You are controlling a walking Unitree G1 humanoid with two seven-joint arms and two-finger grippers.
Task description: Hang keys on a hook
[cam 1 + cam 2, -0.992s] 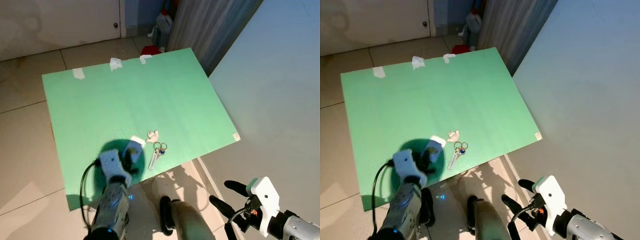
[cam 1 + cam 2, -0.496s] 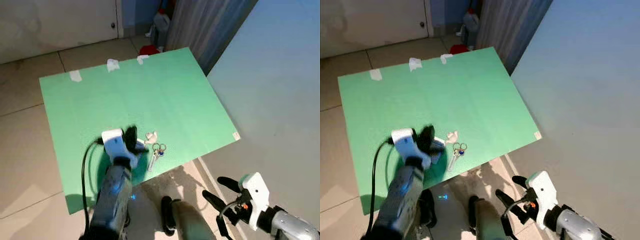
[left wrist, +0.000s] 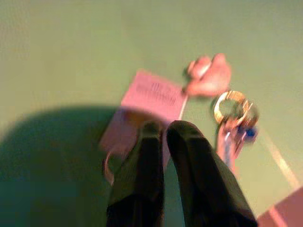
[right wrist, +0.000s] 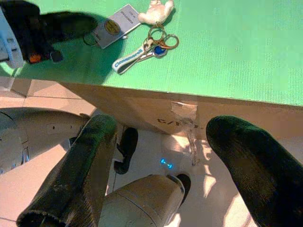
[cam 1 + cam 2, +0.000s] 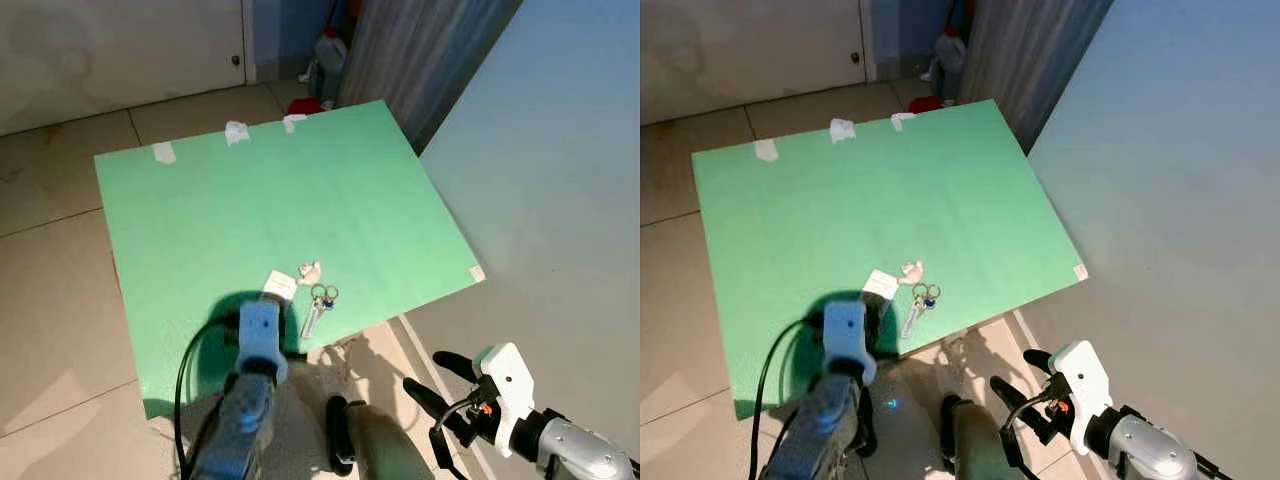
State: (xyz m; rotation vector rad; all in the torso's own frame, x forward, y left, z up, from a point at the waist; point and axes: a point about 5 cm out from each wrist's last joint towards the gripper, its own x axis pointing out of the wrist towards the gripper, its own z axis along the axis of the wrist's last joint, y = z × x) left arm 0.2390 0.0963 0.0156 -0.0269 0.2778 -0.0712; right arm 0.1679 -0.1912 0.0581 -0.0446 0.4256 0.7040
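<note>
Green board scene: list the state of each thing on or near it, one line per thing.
keys: lying flat on the green board, not held.
white tag: flat beside the keys.
left tool: fingers together, over the white tag, holding nothing.
right tool: open, off the board's near edge, holding nothing.

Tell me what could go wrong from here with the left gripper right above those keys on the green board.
The left gripper has its fingers together over the white card tag, not the key rings; closing there might pinch only the tag and leave the keys dangling or dropped. The bunch lies near the front edge of the green board, so a nudge could push it off. The right gripper hangs open beyond that edge.
</note>
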